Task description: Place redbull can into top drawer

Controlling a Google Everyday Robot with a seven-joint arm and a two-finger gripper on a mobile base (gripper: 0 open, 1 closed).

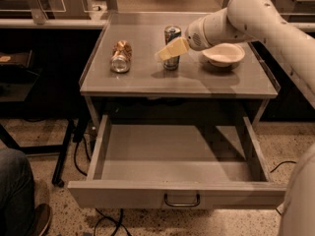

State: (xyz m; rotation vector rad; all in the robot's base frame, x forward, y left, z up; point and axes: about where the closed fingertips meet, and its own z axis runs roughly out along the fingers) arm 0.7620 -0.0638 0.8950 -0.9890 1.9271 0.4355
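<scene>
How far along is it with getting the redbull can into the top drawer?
Done: the top drawer is pulled open. In hand: the gripper is at the redbull can, which stands upright on the tabletop, not lifted. Left: lifting it and setting it down in the drawer.

Grey metal table (147, 80) is carrying 3 things rn: redbull can (172, 37) standing upright around the back-middle, a gold-brown can (121, 56) lying on its side further to the left of the view, and a white bowl (223, 54) sitting on the right. Gripper (168, 50) is hanging right at the redbull can, overlapping its front; can't tell if it's touching tbh.
</scene>
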